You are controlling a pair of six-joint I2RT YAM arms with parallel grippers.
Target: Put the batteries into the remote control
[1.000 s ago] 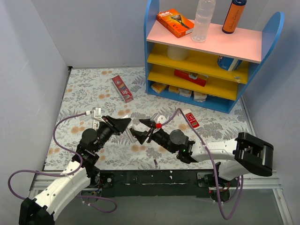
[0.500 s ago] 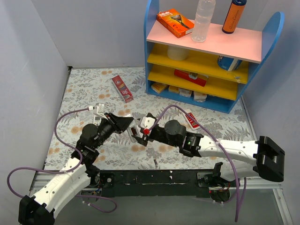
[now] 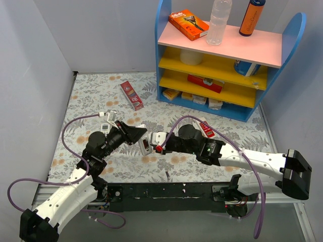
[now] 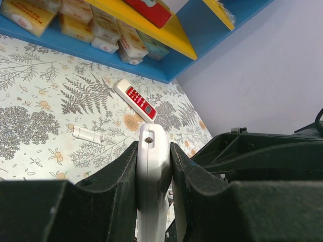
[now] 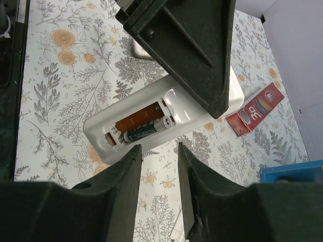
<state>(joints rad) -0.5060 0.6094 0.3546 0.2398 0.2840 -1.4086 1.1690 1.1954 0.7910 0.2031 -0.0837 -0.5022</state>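
The white remote control (image 5: 151,118) is held off the table with its open battery bay facing my right wrist camera. One dark battery lies in the bay, beside an empty brown slot. My left gripper (image 4: 153,148) is shut on the remote's body (image 4: 151,171). From above, the remote (image 3: 146,146) hangs between both grippers. My right gripper (image 5: 158,148) stands open just below the bay's end, nothing between its fingers. Another small dark battery (image 3: 166,175) lies on the cloth near the front edge.
A blue and yellow shelf (image 3: 227,65) stands at the back right. A red-faced remote (image 4: 135,100) and a small white cover piece (image 4: 88,134) lie on the floral cloth. A red box (image 3: 131,95) lies at the back left.
My right arm has shifted slightly right and toward the front, keeping its gripper close against the remote, and its jaws have narrowed. The left gripper has kept its hold and shifted slightly right.
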